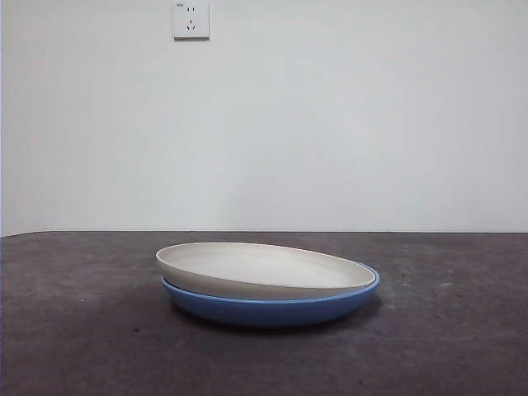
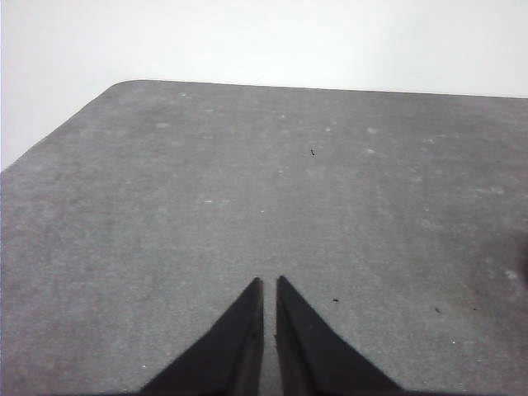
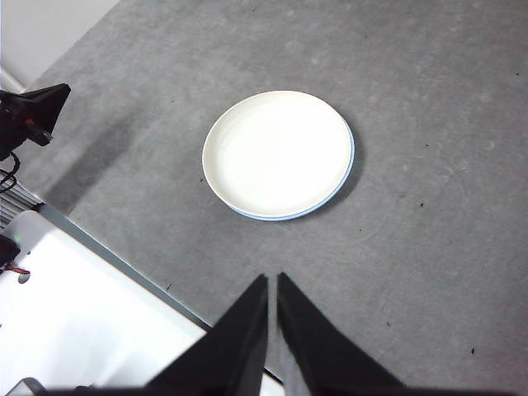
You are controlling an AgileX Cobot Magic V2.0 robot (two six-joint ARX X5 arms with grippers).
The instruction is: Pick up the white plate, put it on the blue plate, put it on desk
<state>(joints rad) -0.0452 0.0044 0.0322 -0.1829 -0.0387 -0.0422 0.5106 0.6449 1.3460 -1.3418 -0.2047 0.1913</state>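
While white plate (image 1: 266, 271) rests on blue plate (image 1: 272, 308), both grippers' fingers clenched, well apart.

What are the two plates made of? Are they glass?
Probably not glass: neither is see-through. The white plate looks matte, maybe ceramic or melamine, with no shine. The blue plate beneath looks glossy, glazed ceramic or plastic, with a soft sheen on its side. Can't tell for sure.

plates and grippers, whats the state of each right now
white plate: stacked on the blue plate, tilted, sitting off-centre
blue plate: flat on the desk, under the white plate
left gripper: shut, empty, above bare desk
right gripper: shut, empty, raised clear of the plates
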